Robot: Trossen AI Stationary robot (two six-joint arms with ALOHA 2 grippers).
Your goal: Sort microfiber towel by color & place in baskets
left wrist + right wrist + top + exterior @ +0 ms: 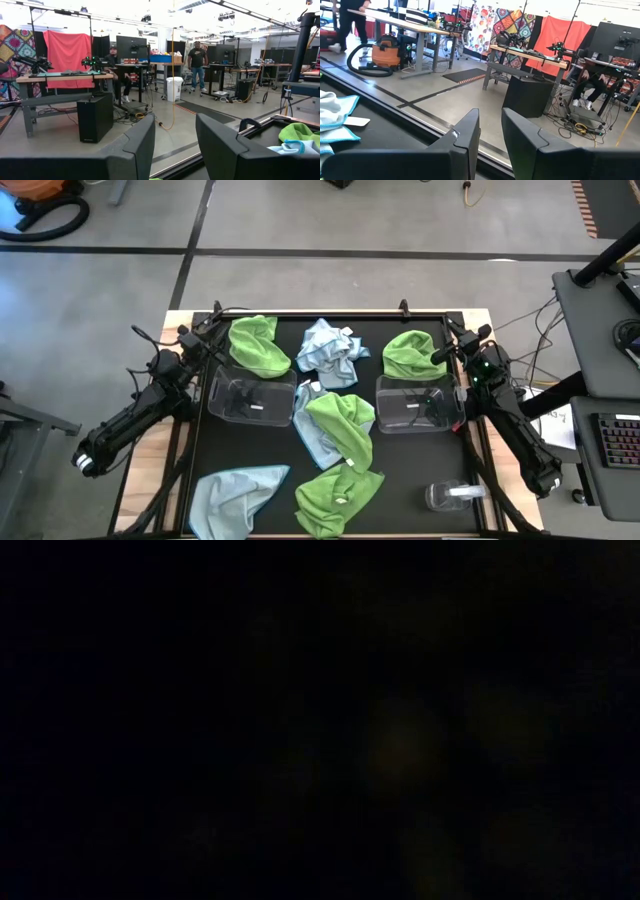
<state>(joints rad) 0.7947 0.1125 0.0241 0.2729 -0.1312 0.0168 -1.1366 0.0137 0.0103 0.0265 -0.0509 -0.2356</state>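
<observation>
Seven cloths lie loose on the black table (pixel 250 450) in the high view, none inside a basket. Four are green: one (pixel 258 343) at upper left of the mat, touching the far edge of the left basket (pixel 252 400); one (pixel 414 352) at upper right, against the far edge of the right basket (pixel 417 404); one (pixel 343 427) at centre between the baskets; one (pixel 337 496) at bottom centre. Three are pale blue: one (pixel 332 352) at top centre, one (pixel 306 420) partly under the centre green cloth, one (pixel 234 494) at lower left. Both baskets are clear and hold no cloth. A small round clear container (pixel 455 496) sits at lower right of the mat. Left gripper (pixel 212 330) rests at the upper left corner of the mat, beside the green cloth there; in its wrist view the fingers (pixel 137 145) stand apart with floor visible between them, holding nothing. Right gripper (pixel 452 345) sits at the upper right corner, next to the green cloth; its fingers (pixel 465 137) show a narrower gap, also holding nothing. Low view is dark, nothing readable. Left wrist view shows two people (pixel 198 62) in the room beyond the table.
</observation>
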